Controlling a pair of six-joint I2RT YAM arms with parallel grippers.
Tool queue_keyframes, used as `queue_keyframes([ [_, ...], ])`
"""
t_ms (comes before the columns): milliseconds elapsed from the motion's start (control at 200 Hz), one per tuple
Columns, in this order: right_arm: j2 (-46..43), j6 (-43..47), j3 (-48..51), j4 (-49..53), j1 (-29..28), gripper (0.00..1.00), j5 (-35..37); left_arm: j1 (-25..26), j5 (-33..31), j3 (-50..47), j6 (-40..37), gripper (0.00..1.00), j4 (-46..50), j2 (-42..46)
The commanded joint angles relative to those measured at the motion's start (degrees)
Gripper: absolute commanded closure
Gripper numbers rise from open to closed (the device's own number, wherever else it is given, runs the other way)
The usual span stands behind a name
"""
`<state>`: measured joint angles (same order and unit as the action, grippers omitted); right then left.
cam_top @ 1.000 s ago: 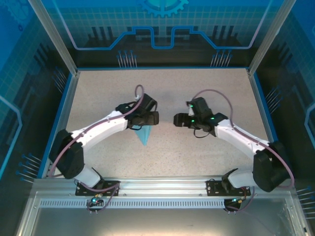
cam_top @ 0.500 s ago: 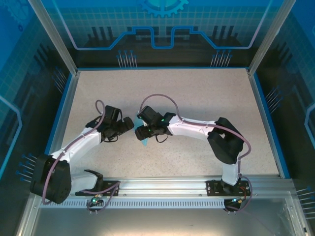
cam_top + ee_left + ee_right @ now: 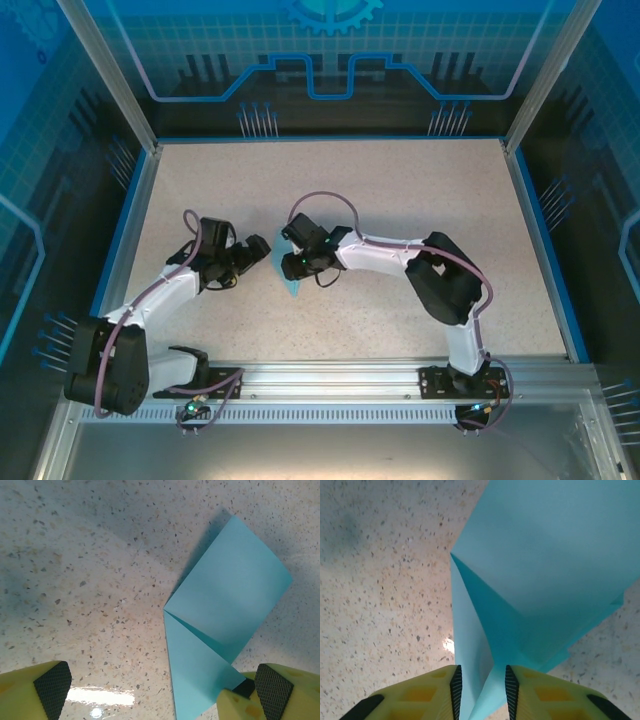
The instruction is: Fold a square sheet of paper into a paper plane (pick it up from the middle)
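Right pincer (image 3: 482,692) nearly closed astride paper plane (image 3: 227,605) centre fold, pinch unconfirmed; left pincer (image 3: 162,690) wide open, empty, at its 9 o'clock, likely freeing it for lift

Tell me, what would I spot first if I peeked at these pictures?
The light blue paper jumps out. It is folded into a pointy shape and sits in the middle of the speckled table. The right pincer is closing its yellow fingers around a raised fold of it, while the left pincer stands wide open close by.
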<state>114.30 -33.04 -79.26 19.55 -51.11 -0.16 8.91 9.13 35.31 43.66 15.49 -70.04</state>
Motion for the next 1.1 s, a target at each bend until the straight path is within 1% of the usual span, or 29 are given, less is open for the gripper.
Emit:
queue_keyframes([
  [0, 1.8, -0.4, -0.3, -3.2, 1.6, 0.72, -4.0, -1.4, 4.7, -1.3, 0.6, 0.02, -2.7, -0.8],
  [75, 2.2, -0.5, 0.1, -4.2, 2.4, 0.75, -5.6, -1.7, 6.5, -1.8, -0.3, 0.01, -4.4, -1.0],
  [230, 1.7, -1.1, 2.9, -8.8, 4.8, 0.88, -11.2, -1.6, 9.4, -2.2, -1.6, 0.01, -6.5, -1.4],
  [320, 0.8, -0.9, 5.5, -12.9, 7.0, 0.94, -17.2, -1.7, 11.8, -2.9, -1.6, 0.02, -8.4, -1.7],
  [475, -2.8, -3.5, 12.8, -24.4, 11.9, 0.96, -29.8, -1.6, 16.1, -6.4, -0.2, 0.01, -14.9, 1.2],
  [565, -4.9, -4.9, 15.9, -28.6, 14.7, 0.96, -35.1, -1.6, 18.7, -7.7, -0.6, 0.02, -17.1, 2.9],
  [650, -6.5, -5.3, 17.7, -30.5, 16.8, 0.96, -39.0, -1.4, 22.2, -8.6, -0.3, 0.01, -19.7, 3.0],
  [810, -8.3, -7.0, 20.1, -33.8, 20.0, 0.95, -44.4, -0.3, 27.9, -10.5, 2.0, 0.02, -27.7, 1.1],
  [950, -8.5, -9.2, 21.5, -37.7, 21.8, 0.95, -47.9, 2.4, 30.0, -10.6, 2.8, 0.02, -33.4, -1.6],
  [1090, -8.3, -9.9, 21.5, -38.4, 22.3, 0.95, -50.0, 4.9, 30.2, -10.4, 3.0, 0.10, -37.9, -4.8],
])
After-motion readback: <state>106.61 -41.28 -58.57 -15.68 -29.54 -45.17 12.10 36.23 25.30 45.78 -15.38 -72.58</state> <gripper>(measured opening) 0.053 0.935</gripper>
